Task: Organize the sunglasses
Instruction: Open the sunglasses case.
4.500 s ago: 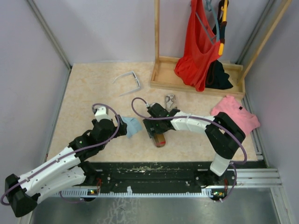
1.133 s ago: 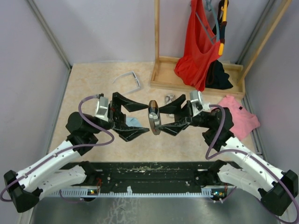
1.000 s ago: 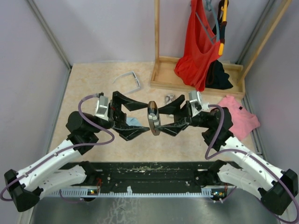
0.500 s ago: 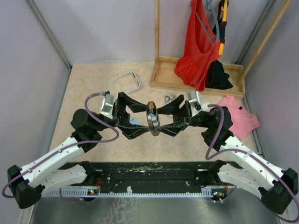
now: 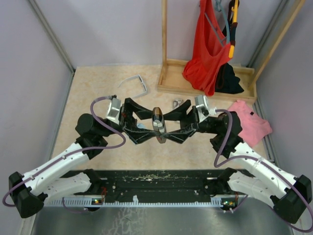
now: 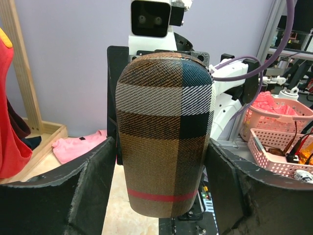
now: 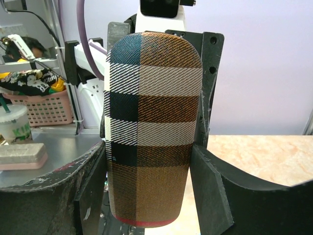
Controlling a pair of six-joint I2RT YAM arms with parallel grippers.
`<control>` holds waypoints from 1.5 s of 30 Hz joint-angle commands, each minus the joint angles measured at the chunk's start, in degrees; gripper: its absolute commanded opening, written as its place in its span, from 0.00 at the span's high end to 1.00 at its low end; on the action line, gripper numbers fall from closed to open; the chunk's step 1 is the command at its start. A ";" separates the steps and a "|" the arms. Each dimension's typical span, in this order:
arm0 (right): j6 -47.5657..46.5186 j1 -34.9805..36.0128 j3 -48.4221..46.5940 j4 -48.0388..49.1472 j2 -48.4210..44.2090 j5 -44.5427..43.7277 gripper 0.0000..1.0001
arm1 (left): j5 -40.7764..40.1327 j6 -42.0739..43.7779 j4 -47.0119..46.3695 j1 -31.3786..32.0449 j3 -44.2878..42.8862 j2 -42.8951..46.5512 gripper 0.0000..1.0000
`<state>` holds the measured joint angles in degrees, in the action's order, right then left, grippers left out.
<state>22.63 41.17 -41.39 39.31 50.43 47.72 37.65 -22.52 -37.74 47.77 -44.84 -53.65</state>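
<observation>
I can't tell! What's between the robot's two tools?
A brown plaid case, upright between the left tool and right tool; the top view shows it.

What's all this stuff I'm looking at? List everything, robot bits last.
plaid case: one, brown checked, upright between both grippers
white sunglasses: one, white, far side, left of rack
wire sunglasses: one, silver, just behind the case
pink garment: one, pink, table's right edge
wooden rack: one, pale wood, far right
red garment: one, red, hanging on the rack
black cloth: one, black, in the rack's base
table: one, speckled beige
right gripper: one, black, clamped on the case
left gripper: one, black, fingers flanking the case, grip unclear
</observation>
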 commanded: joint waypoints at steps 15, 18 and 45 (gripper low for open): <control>-5.70 0.40 -4.12 -7.56 -2.40 -10.59 1.00 | -7.25 5.64 7.84 -0.05 -2.89 3.73 0.93; -7.80 0.42 -5.34 -13.74 -2.87 -16.60 1.00 | -13.56 8.66 14.48 -0.04 -4.58 4.35 0.98; -10.56 5.06 -16.05 -37.52 2.26 -43.14 1.00 | -43.03 10.94 35.24 -0.10 -12.42 2.20 0.09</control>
<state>12.58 46.17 -56.21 -3.60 54.04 0.71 -3.81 -12.49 -4.27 47.79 -54.35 -52.86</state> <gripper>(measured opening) 0.600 0.864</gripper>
